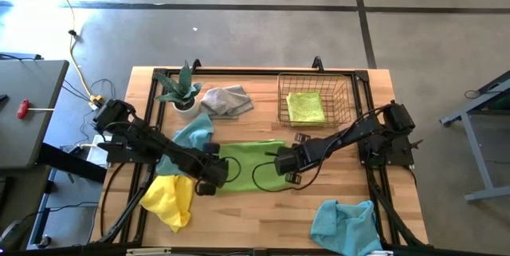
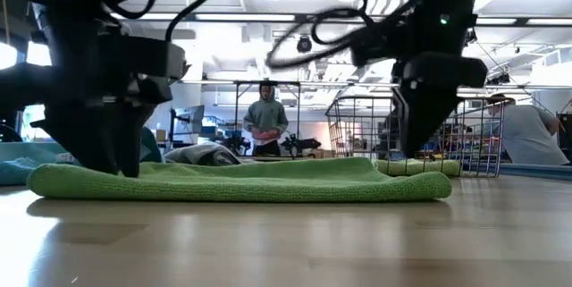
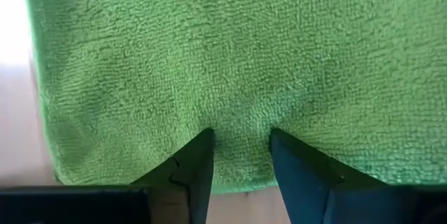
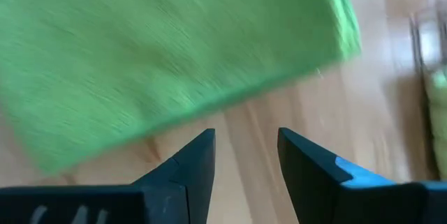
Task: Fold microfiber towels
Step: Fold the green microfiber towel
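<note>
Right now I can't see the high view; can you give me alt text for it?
Both pincers are open at the ends of a lime green towel lying flat mid-table: left pincer on it, right pincer at its edge. A second green towel sits folded in the wire basket; yellow, grey and two blue towels lie crumpled around.

Both arms are stretched inward toward the table's middle, wrists bent low. The left gripper [image 3: 241, 137] is held with its fingers [image 3: 194, 161] parted, tips pressed down. The right gripper [image 4: 244, 140] is held open, tips just above the surface.
</note>
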Robot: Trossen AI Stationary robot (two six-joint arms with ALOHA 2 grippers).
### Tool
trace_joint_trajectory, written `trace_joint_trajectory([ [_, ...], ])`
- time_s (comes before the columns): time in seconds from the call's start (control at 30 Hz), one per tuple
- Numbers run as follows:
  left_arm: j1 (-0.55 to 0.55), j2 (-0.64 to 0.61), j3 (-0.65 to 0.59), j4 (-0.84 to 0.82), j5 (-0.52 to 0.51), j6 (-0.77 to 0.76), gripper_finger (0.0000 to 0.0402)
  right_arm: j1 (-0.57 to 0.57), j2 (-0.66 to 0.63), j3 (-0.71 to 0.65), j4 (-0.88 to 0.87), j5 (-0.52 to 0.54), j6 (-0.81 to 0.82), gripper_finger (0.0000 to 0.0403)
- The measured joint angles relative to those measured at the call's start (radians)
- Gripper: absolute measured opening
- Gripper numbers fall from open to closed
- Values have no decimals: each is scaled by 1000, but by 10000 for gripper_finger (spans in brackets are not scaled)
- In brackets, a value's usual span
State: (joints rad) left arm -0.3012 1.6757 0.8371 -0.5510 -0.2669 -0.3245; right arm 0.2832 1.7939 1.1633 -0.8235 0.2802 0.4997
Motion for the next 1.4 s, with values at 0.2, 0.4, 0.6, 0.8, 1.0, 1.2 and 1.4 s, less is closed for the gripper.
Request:
trace_joint_trajectory([
  [0.2, -8, -3, -67, 147, 21, -142, 118, -9, -1, -1, -28, -13, 44, 149],
  [0.4, -47, 3, -70, 193, 33, -172, 109, -73, -44, -95, -32, -99, 121, 149],
  [0.6, -53, 3, -69, 182, 32, -168, 101, -116, -195, -288, 282, -241, 212, 149],
  [0.8, -48, 3, -71, 193, 24, -144, 99, -163, -332, -512, 676, -277, 411, 149],
  [1.0, -33, 4, -72, 202, 24, -143, 99, -156, -300, -651, 956, -264, 562, 164],
  [1.2, -16, 5, -72, 220, 28, -135, 99, -145, -231, -623, 972, -250, 554, 205],
  [1.4, -11, 8, -73, 257, 22, -109, 99, -145, -193, -583, 968, -244, 534, 215],
])
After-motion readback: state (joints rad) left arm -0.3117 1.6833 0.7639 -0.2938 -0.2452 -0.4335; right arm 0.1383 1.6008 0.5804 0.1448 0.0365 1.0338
